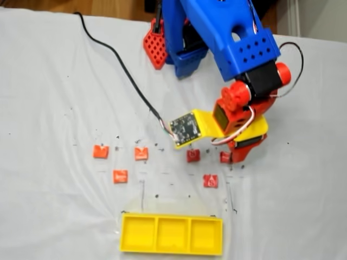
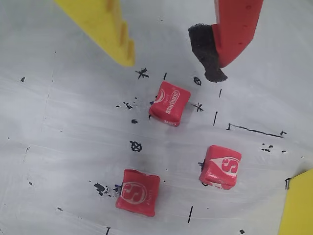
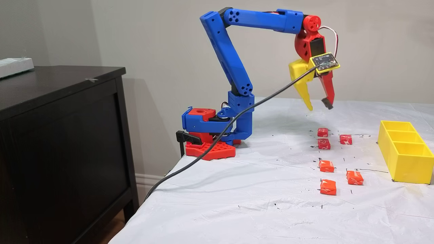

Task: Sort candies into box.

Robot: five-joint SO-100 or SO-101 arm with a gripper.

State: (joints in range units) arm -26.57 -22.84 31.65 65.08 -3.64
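The gripper (image 3: pixel 319 105) is hanging spread-jawed above the candies (image 2: pixel 169 103) near the box (image 3: pixel 405 162); they're looking light, soft, best pinched across flat sides.

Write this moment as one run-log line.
gripper: open, empty, raised above red candies | candies on table: six | yellow box: three compartments empty | stage: before first pick

One fixed view looks steeply down on the worktop (image 1: pixel 54 81), the arm's base at the frame's top. Another fixed view stands low beside the worktop, side-on. The wrist view looks closely down past the hand (image 2: pixel 168 61); all share the candies (image 3: pixel 323 143).
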